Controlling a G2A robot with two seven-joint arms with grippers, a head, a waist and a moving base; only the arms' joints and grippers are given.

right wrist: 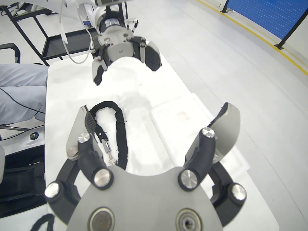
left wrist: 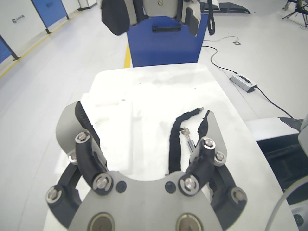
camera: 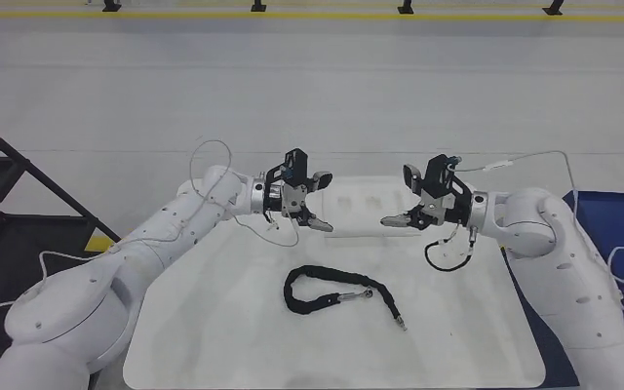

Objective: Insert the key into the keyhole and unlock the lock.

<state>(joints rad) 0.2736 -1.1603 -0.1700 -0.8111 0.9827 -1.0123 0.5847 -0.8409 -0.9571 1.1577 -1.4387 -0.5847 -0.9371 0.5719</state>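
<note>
Right now I am holding both pairs of fingers spread wide, gripping nothing and touching nothing. My left fingers [left wrist: 69, 126] are hovering above the tabletop [camera: 224, 331], off to one side of the chain lock [right wrist: 119, 131]. My right fingers [right wrist: 226, 123] are hovering off to the same side, and the two pairs are facing each other. The chain lock, a black-sleeved loop, is lying flat on the tabletop, apart from both pairs. The key [left wrist: 184, 131] is lying at the chain lock's metal end; whether it is sitting in the keyhole I cannot tell.
</note>
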